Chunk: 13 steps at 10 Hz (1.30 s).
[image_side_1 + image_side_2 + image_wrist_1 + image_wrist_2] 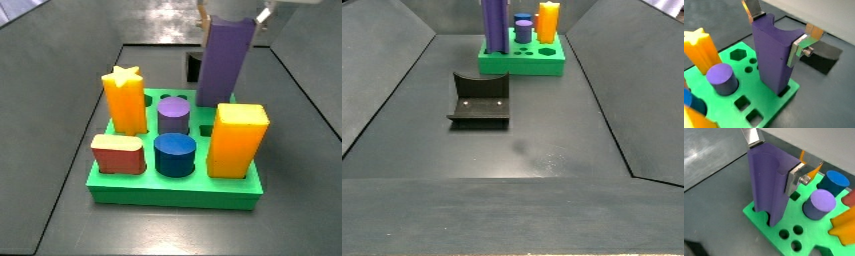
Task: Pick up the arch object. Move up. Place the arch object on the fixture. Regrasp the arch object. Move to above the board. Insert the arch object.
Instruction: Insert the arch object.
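Dark walls ring the grey surface (529, 150), where the board (174, 188) sits well apart from the fixture (478, 100). My pincer (777, 31) clamps the arch (774, 55) near its top, long axis upright, foot at its corner hole. Straight down looks right to me.

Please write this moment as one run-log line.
phase: insert | gripper: shut on arch, above board | arch: upright, lower end in hole | fixture: empty

Around the end effector (777, 26) clamped on the arch object (774, 55), passage is crowded by tall pegs on the board (174, 190), while open surface (516, 140) surrounds the fixture (480, 100).
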Motion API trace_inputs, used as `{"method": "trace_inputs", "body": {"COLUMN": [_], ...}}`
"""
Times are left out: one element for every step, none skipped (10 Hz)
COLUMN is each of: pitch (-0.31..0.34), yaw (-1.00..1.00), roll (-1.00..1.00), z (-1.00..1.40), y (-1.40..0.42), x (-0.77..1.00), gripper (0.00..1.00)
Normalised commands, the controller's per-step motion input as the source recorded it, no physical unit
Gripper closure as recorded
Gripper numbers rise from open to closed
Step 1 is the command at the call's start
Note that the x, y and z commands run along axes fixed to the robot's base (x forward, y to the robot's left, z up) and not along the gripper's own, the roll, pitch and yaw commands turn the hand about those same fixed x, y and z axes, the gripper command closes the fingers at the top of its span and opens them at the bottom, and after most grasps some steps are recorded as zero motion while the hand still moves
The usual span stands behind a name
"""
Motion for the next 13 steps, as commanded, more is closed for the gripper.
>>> {"method": "trace_inputs", "body": {"pitch": [0.0,0.0,0.0,-0.13,-0.279,-0.257,-0.256,-0.247,-0.241,-0.104,-0.203,-0.181,-0.161], "yaw": [-0.01,0.0,0.0,-0.09,-0.01,0.15,0.53,0.6,0.27,0.02,0.57,0.48,-0.1], "roll": [0.0,0.0,0.0,-0.12,-0.14,-0.09,-0.08,-0.08,-0.09,0.0,0.1,0.11,0.09], "z": [-0.27,-0.34,-0.33,-0.33,-0.55,-0.65,-0.7,-0.71,-0.35,-0.08,-0.32,-0.42,-0.59], "y": [0.0,0.11,0.04,0.02,0.23,0.51,0.53,0.48,0.0,-0.02,0.0,0.1,0.0], "x": [0.14,0.03,0.03,0.0,0.08,0.05,0.21,0.15,0.0,-0.04,-0.35,-0.6,-1.0], "gripper": [1.0,1.0,1.0,1.0,1.0,1.0,1.0,1.0,1.0,1.0,1.0,1.0,1.0]}}
